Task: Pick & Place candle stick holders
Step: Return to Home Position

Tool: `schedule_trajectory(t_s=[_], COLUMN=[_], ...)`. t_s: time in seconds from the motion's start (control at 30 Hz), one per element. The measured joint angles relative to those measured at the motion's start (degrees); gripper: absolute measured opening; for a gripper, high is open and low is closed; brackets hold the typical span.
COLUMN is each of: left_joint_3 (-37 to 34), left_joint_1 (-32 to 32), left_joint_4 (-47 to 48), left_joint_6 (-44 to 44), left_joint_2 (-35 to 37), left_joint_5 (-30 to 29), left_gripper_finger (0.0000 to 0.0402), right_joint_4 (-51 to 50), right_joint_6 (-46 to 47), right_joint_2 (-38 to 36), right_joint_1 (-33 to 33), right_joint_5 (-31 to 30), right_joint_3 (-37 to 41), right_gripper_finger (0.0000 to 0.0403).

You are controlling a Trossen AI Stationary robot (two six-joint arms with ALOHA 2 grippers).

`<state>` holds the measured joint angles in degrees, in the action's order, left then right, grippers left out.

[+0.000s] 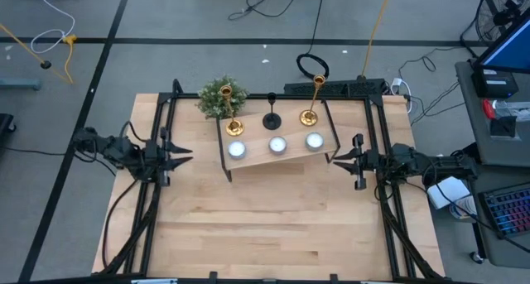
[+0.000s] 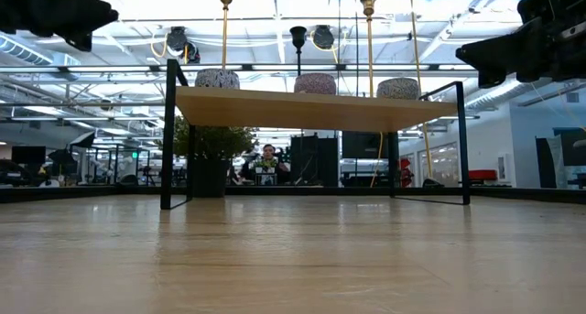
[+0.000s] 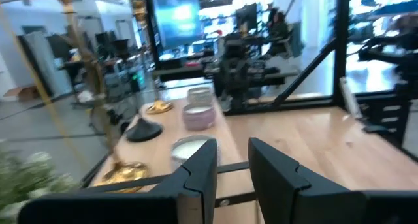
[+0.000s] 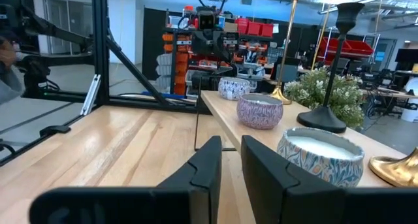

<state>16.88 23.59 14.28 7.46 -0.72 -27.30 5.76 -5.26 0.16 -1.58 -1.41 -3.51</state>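
Three candle stick holders stand by their round bases along the back of a raised wooden shelf (image 1: pixel 277 151): a gold one (image 1: pixel 233 127) at the left, a black one (image 1: pixel 272 121) in the middle and a gold one (image 1: pixel 309 116) at the right. In the low view they rise above the shelf as the left gold (image 2: pixel 224 30), the black (image 2: pixel 298 41) and the right gold (image 2: pixel 369 35). My left gripper (image 1: pixel 185 156) hovers left of the shelf, open and empty. My right gripper (image 1: pixel 334 159) hovers right of the shelf, open and empty. Both point at the shelf from its ends.
Three candle jars (image 1: pixel 237 149) (image 1: pixel 277 145) (image 1: pixel 314 140) stand in a row along the shelf's front. A bushy green plant (image 1: pixel 222 98) stands behind the shelf's left end. Black frame rails (image 1: pixel 157 135) run along the table's sides. Bare wood (image 1: pixel 273 226) lies near the front edge.
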Motion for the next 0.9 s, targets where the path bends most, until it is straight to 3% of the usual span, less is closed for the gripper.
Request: schedule_trajectory(t_s=[0.43, 0.9], left_joint_3=[-14.3, -15.1], left_joint_1=[0.0, -9.2], left_joint_4=[-20.5, -19.8], left_joint_6=[3.0, -0.1], left_joint_2=[0.0, 0.0], left_joint_5=[6.3, 9.5], left_gripper_finger=[0.0093, 0.0093], right_joint_4=[0.0, 0.1], right_joint_6=[0.1, 1.0], right_joint_2=[0.0, 0.0], right_joint_1=[0.0, 0.0], right_joint_5=[-0.1, -0.2], right_joint_3=[0.1, 0.1], right_gripper_finger=[0.0054, 0.0054])
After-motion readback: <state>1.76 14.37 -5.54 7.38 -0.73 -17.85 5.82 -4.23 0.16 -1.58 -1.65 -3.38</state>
